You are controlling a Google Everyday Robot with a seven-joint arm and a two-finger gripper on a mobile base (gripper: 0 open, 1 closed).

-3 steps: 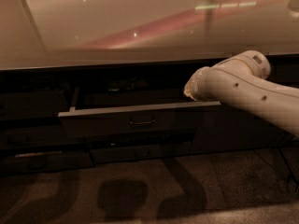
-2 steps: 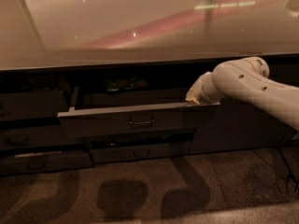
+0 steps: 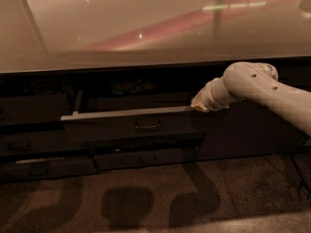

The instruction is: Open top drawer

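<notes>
The top drawer (image 3: pixel 131 123) is a wide dark grey front with a small centre bail handle (image 3: pixel 147 126). It stands pulled out from under the counter, with a pale side wall showing at its left end. My gripper (image 3: pixel 198 104) is at the right end of the drawer's top edge, at the tip of the white arm (image 3: pixel 257 89) that reaches in from the right. The arm's wrist leaves the fingertips in view.
A glossy pale countertop (image 3: pixel 146 28) overhangs the drawers. A shallower dark drawer (image 3: pixel 146 158) sits below the open one, more dark fronts (image 3: pixel 34 144) lie to the left, and a plain dark cabinet door (image 3: pixel 248 135) is at the right. The floor is speckled brown.
The arm has moved slightly down. The drawer stands open much as before, its front no further out.
</notes>
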